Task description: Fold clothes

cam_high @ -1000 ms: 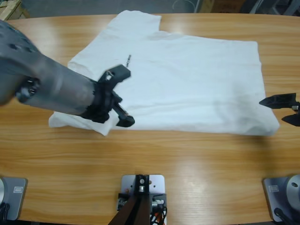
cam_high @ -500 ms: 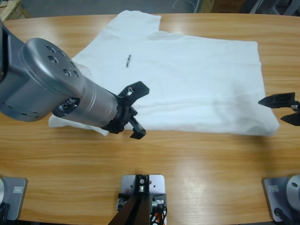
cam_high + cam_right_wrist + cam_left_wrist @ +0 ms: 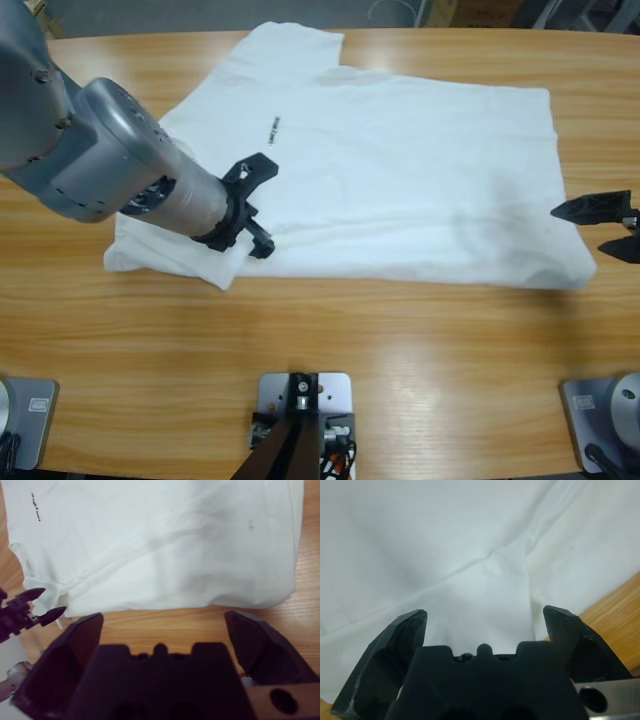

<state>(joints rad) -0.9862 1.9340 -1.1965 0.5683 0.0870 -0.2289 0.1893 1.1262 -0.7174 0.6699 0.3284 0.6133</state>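
The clothes are one white T-shirt (image 3: pixel 400 160) lying spread on the wooden table, with a tiny dark print (image 3: pixel 272 128) on the chest. My left gripper (image 3: pixel 262 205) hovers open over the shirt's near left part, close to the sleeve. In the left wrist view, creased white fabric (image 3: pixel 445 540) fills the space ahead of the left gripper (image 3: pixel 485 615). My right gripper (image 3: pixel 580 228) stands open just off the shirt's right hem. In the right wrist view, the shirt (image 3: pixel 165 535) lies beyond the right gripper (image 3: pixel 162 617), which holds nothing.
Bare wooden table (image 3: pixel 400 350) runs along the front of the shirt and around its edges. The left arm's large silver body (image 3: pixel 90 150) covers the shirt's left sleeve area. The other arm's gripper (image 3: pixel 30 610) shows at the left of the right wrist view.
The left gripper swung out toward the shirt's front edge, then came back left over the fabric. It stayed open. The right gripper hardly moved.
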